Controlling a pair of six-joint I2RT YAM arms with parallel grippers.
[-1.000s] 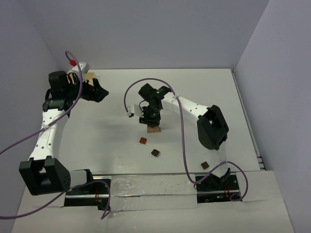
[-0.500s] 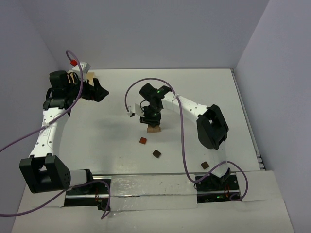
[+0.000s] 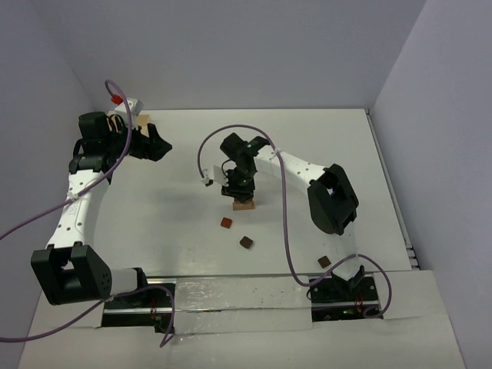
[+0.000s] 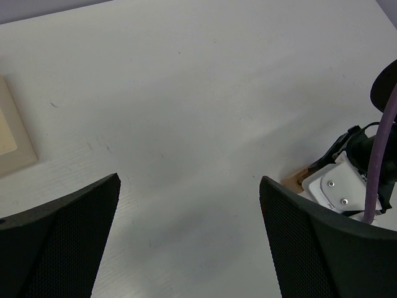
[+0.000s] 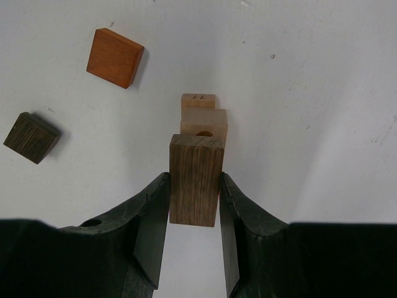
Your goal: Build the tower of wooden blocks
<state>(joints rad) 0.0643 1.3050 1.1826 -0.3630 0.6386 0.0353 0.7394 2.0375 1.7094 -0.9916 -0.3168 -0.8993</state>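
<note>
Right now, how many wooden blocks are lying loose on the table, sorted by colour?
Reddish-brown block: 1
Dark brown blocks: 2
Total: 3

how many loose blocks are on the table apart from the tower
3: a reddish block just in front of the tower, a dark block nearer the robot, a second dark block front right. More may be hidden.

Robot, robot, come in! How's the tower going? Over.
Left gripper open, empty. Right gripper shut on brown block, at tower. Loose blocks well aside.
</note>
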